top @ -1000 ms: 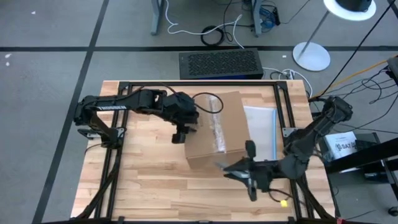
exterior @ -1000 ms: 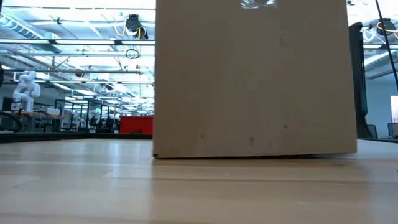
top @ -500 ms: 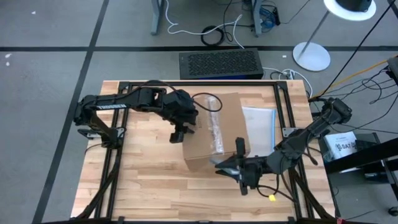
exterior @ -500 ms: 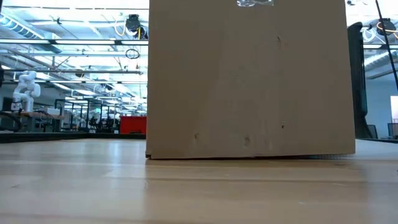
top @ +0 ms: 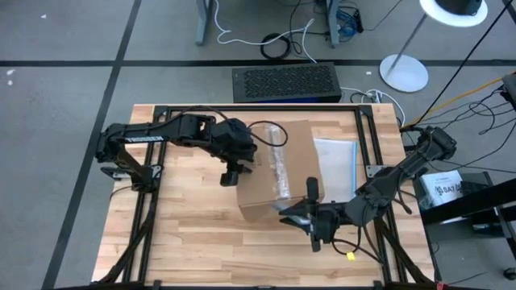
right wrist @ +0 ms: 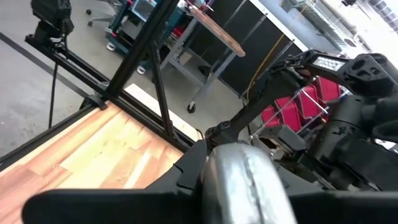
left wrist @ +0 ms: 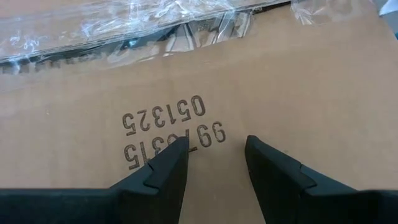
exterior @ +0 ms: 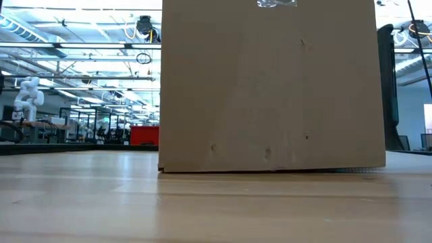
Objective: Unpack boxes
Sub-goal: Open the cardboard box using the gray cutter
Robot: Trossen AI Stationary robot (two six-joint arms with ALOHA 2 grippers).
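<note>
Brown corrugated cardboard carton (top: pixel 278 173) with clear crinkled tape lies directly under the left gripper (left wrist: pixel 216 155), whose fingers (left wrist: pixel 163 173) stand apart over its printed numbers. The right gripper (top: pixel 310 217) sits beside the carton's near corner; its finger state cannot be told.

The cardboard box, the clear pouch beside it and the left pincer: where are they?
cardboard box (top: pixel 266 185), high view, bare top face.
clear pouch (top: pixel 334 165), high view, its middle.
left pincer (left wrist: pixel 216 155), left wrist view, between its fingertips.

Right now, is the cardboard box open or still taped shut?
Shut, it seems: the box shows a dark gap along the top seam with clear tape across it and no raised flaps.
</note>
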